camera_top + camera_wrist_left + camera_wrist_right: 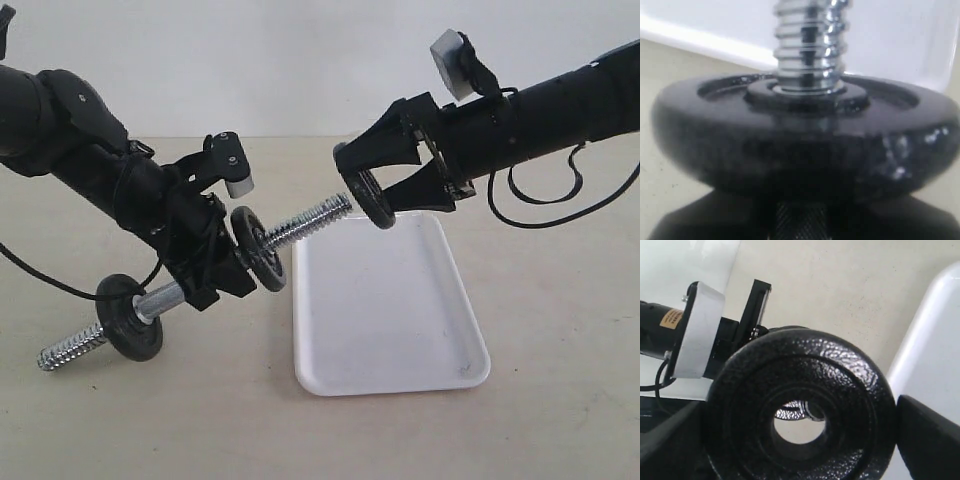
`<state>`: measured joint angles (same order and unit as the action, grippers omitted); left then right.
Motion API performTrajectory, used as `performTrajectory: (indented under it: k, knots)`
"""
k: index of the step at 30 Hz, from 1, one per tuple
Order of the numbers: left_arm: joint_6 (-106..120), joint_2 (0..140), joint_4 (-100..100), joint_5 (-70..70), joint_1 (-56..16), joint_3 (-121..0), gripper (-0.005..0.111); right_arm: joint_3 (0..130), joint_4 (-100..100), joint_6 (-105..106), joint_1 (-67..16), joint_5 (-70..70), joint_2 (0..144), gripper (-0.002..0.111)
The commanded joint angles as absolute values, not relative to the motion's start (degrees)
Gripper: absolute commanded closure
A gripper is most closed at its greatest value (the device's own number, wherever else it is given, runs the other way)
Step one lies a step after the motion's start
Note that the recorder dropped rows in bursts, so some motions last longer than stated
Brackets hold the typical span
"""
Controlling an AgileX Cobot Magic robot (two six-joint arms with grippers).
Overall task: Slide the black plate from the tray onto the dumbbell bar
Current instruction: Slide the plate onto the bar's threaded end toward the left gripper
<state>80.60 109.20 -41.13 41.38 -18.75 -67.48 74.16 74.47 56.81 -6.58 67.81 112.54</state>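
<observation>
My left gripper (205, 265) is shut on the smooth middle of the dumbbell bar (310, 220), which tilts up to the right. The bar carries one black disc (258, 262) just past the jaws and another (130, 317) lower left. My right gripper (375, 195) is shut on the black plate (377, 203), its fingers (925, 435) on the rim, above the far edge of the white tray (390, 320). The plate stands on edge just off the bar's threaded tip. Through the black plate's (850, 380) hole the threaded tip (800, 412) shows, off-centre. In the left wrist view the disc (805, 135) partly hides my jaws.
The bar's lower threaded end (70, 350) hangs just above the beige tabletop. The left arm's white wrist camera (238, 180) sits close to the bar. A black cable (545, 205) loops under the right arm.
</observation>
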Motion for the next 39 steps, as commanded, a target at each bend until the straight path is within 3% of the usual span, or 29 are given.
performTrajectory:
  k: [1,21,34,36,38,39]
  knots:
    - [83.62,106.62,-50.71,40.55,-18.88,-68.53,0.102,74.97,78.96,58.35,-6.52,69.96,112.04,0.108]
    - [84.94,106.62,-51.64,41.7,-18.88,-68.53,0.102,74.97,81.91,57.73,-6.52,69.96,115.42,0.108]
    - [85.34,106.62,-52.02,40.6,-18.88,-68.53,0.102,74.97,82.02,60.13,-10.91,69.96,115.42,0.108]
    - [85.34,106.62,-52.02,40.6,-18.88,-68.53,0.102,74.97,82.02,60.54,-10.91,69.96,115.42,0.097]
    - [85.34,106.62,-52.02,40.49,-18.88,-68.53,0.102,74.97,82.02,59.59,-10.91,69.96,115.42,0.058]
    - [85.34,106.62,-52.02,40.49,-18.88,-68.53,0.102,74.97,82.02,59.17,-10.91,69.96,115.42,0.049]
